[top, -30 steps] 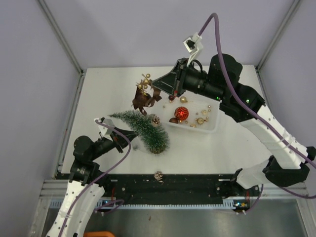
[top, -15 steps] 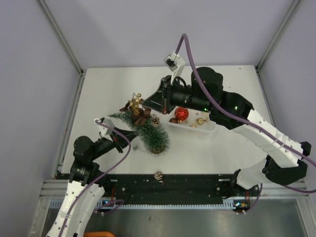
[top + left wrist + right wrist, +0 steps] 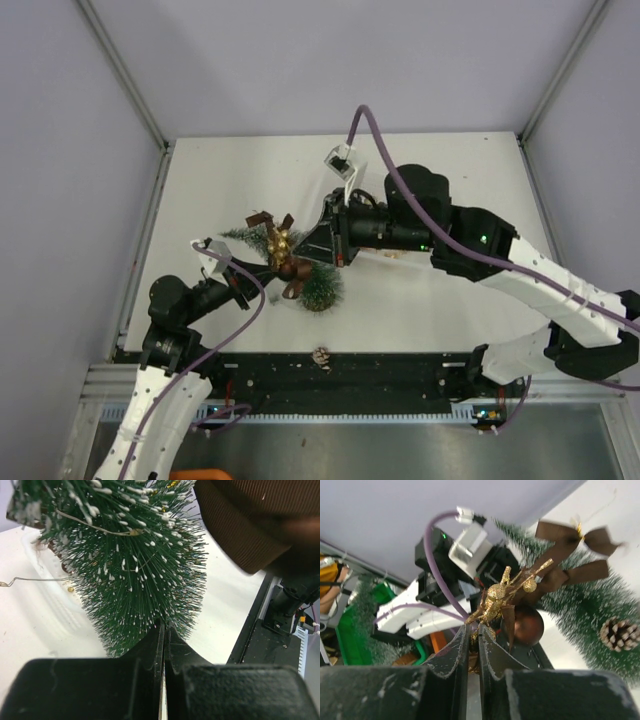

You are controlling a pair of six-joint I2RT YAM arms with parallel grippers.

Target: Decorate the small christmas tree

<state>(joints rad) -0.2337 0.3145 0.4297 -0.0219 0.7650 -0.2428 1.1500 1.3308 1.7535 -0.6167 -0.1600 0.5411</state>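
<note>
The small christmas tree (image 3: 322, 288) rises tilted above the white table, tip toward the far left; its frosted bristles (image 3: 135, 565) fill the left wrist view. My left gripper (image 3: 255, 274) is shut, its tips (image 3: 163, 626) at the bristles. My right gripper (image 3: 303, 257) is over the tree's middle, its jaws (image 3: 474, 627) nearly together on the stem of a gold sprig ornament (image 3: 497, 597). A brown bow (image 3: 570, 540) and a brown bauble (image 3: 527, 625) are tied to the sprig. This cluster (image 3: 282, 252) rests against the tree (image 3: 600, 605). The wooden base is hidden.
A white tray (image 3: 400, 258) shows as a sliver under the right arm, its rim (image 3: 45, 565) behind the tree. A pinecone (image 3: 619, 634) sits on the tree's branches. Another pinecone (image 3: 321, 354) lies on the black rail at the near edge. Thin gold wire (image 3: 30, 580) trails left.
The right arm swung down and to the left, carrying the ornament cluster from beside the tray onto the tree's middle. The left arm and the tree stayed put.
</note>
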